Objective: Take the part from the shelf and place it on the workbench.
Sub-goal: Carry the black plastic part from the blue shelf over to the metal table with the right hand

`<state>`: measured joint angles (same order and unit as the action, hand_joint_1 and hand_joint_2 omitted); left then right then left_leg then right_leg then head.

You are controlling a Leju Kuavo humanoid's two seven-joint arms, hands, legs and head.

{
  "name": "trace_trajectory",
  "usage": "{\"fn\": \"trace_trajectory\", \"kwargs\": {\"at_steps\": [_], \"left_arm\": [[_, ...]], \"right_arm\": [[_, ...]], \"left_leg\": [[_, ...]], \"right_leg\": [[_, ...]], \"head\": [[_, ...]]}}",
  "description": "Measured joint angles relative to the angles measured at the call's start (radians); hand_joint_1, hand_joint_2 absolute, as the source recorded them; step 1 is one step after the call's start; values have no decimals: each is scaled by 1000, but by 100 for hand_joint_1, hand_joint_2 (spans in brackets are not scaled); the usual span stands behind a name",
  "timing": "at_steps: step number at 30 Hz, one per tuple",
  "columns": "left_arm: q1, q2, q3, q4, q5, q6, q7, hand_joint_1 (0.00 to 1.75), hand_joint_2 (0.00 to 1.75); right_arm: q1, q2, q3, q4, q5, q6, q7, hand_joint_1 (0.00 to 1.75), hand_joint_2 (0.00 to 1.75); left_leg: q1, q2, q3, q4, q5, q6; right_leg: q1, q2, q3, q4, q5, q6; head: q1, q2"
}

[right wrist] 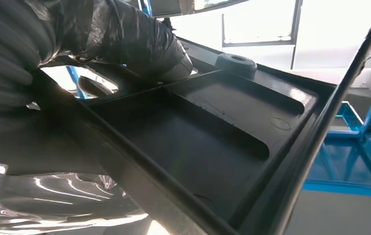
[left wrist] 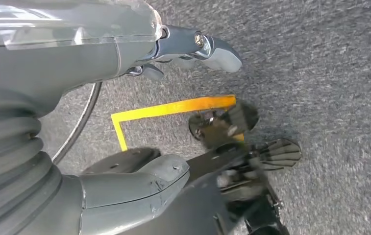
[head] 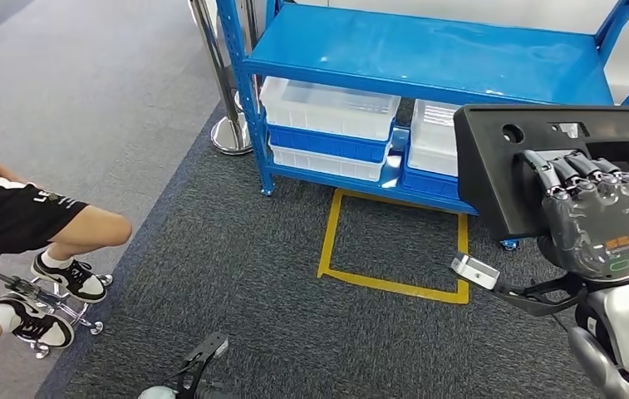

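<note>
Dark grey carpet (head: pixel 253 274) with yellow taped square (head: pixel 394 249); glossy blue steel shelf (head: pixel 427 50) at twelve o'clock. Right hand (head: pixel 597 220) grips a moulded black plastic part (head: pixel 502 174); left hand (left wrist: pixel 124 98) hangs empty, fingers apart.

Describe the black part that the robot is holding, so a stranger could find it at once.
Start at the blue shelf. In front of its right end, the right hand grips a flat black plastic panel by its edge. Unlike the clear bins below the shelf, it is dark, raised off the floor, with a round hole.
</note>
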<state>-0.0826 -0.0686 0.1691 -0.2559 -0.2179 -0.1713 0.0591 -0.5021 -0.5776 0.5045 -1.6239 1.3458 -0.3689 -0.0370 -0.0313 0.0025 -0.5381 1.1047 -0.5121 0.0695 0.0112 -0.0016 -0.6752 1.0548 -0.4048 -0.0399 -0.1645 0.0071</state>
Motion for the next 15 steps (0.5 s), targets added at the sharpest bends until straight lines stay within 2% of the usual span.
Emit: {"fn": "trace_trajectory", "kwargs": {"at_steps": [1, 2, 4, 5, 6, 7, 8, 9, 10, 11, 12, 13, 14, 15], "left_arm": [[-3, 2, 0, 0, 0, -1, -1, 0, 175], [-5, 4, -1, 0, 0, -2, -2, 0, 175], [-8, 2, -1, 0, 0, -3, -1, 0, 175], [-9, 0, -1, -1, 0, -3, 0, 0, 175], [-11, -2, 0, -1, 0, -3, 2, 0, 175], [-12, -4, 0, -2, 0, -4, 3, 0, 175], [-13, -6, 0, -2, 0, -5, 4, 0, 175], [-13, -8, 0, -3, 0, -6, 5, 0, 175], [-13, -11, 0, -3, 0, -6, 6, 0, 175], [-13, -12, 0, -3, 0, -7, 7, 0, 175], [-13, -13, 0, -3, 0, -7, 7, 0, 175], [-14, -13, 0, -3, 0, -8, 8, 0, 175], [-14, -13, 0, -3, 0, -8, 9, 0, 175], [-14, -12, 0, -4, 0, -10, 10, 0, 175]], "right_arm": [[-4, -2, -1, 0, -9, 6, -4, 175, 175], [-10, -3, -2, 2, -19, 13, -9, 175, 175], [-24, -6, -4, 5, -39, 27, -21, 175, 175], [-33, -7, -5, 8, -46, 34, -27, 175, 175], [-43, -8, -5, 10, -51, 39, -31, 175, 175], [-53, -8, -5, 13, -54, 43, -34, 175, 175], [-63, -8, -6, 16, -55, 46, -36, 175, 175], [-71, -7, -6, 19, -56, 49, -37, 175, 175], [-77, -6, -6, 21, -56, 53, -38, 175, 175], [-81, -5, -6, 24, -56, 57, -38, 175, 175], [-87, -3, -5, 26, -55, 61, -39, 175, 175], [-93, -1, -5, 29, -55, 64, -38, 175, 175], [-100, 1, -5, 31, -55, 67, -38, 175, 175], [-107, 4, -4, 33, -54, 69, -38, 175, 175]], "left_leg": [[-10, -2, 40, -62, -10, 11], [-17, -2, 60, -103, -17, 17], [-19, -1, 58, -138, 14, 13], [-17, 1, 53, -153, 35, 16], [-12, 3, 45, -166, 55, 16], [-7, 5, 32, -171, 72, 13], [-4, 6, 15, -169, 84, 12], [0, 7, -4, -162, 95, 7], [4, 7, -25, -152, 103, 2], [9, 8, -47, -140, 111, -3], [14, 9, -71, -125, 117, -9], [20, 9, -96, -107, 123, -16], [24, 9, -120, -88, 127, -24], [26, 8, -141, -69, 131, -30]], "right_leg": [[-4, -2, -3, -4, 11, 3], [-9, -3, -5, -11, 24, 8], [-15, -3, -9, -30, 46, 18], [-16, -1, -14, -29, 34, 23], [-15, 1, -22, -13, 3, 27], [-17, 2, -32, 26, -48, 32], [-20, 2, -43, 83, -101, 39], [-24, 2, -52, 147, -139, 45], [-28, 2, -56, 205, -153, 53], [-32, 2, -50, 239, -140, 60], [-37, 1, -30, 243, -111, 69], [-44, 1, 6, 212, -84, 78], [-47, 1, 49, 159, -84, 89], [-48, 3, 90, 99, -101, 91]], "head": [[1, 0], [1, 0], [-2, 0], [-3, 0], [-2, 0], [-1, 0], [0, 0], [1, 0], [1, 0], [1, 0], [1, 0], [2, 0], [2, 0], [3, 0]]}}
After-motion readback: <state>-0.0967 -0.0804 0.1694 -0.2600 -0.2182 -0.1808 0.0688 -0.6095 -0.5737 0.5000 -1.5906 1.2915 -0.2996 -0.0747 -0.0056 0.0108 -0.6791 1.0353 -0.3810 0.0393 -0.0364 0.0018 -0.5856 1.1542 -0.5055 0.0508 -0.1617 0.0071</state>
